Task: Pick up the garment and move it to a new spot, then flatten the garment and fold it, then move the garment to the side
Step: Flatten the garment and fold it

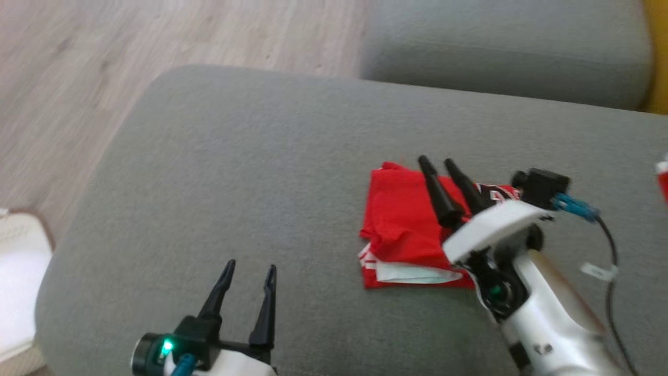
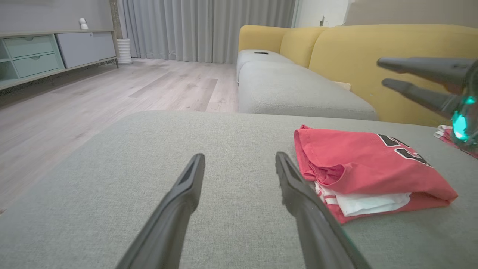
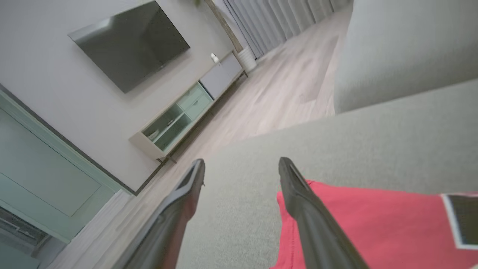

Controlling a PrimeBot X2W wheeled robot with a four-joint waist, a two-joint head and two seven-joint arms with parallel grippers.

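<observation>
Right gripper (image 1: 434,163) open and empty, hanging above the far corner of the garment (image 1: 402,224), not touching it. Garment is red, folded, with white layers showing at its near edge, and lies on the grey seat cushion (image 1: 235,183). Left gripper (image 1: 250,267) is also open and empty, low over bare cushion to the garment's left. Bare fabric between them. Second grey cushion (image 1: 501,47) behind, wood floor (image 1: 78,78) to the left, small red-white item (image 1: 663,180) at far right.

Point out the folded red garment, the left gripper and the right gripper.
red garment (image 1: 402,219): head view, on its flat red top layer.
left gripper (image 1: 251,265): head view, midway between its two fingertips.
right gripper (image 1: 435,160): head view, midway between its two fingertips.
</observation>
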